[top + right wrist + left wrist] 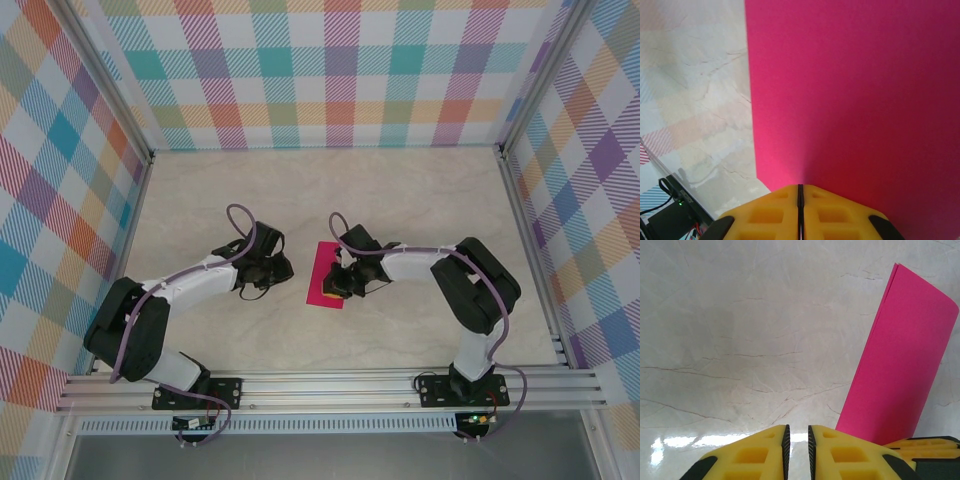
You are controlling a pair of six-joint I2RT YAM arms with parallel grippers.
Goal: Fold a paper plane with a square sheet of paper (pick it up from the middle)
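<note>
- One square sheet of paper (322,272) lies at the centre of the top view. It is magenta-pink and now a narrow upright rectangle on the pale marbled table (430,200).
- In the left wrist view, the sheet (900,360) fills the right side. Its left edge looks doubled, like a fold.
- There are two grippers.
- The left gripper (797,440) sits just left of the sheet, its jaws a narrow slit apart with nothing between them.
- The right gripper (800,191) has its jaws pressed together at the pink surface (855,100). Whether they pinch it cannot be told.
</note>
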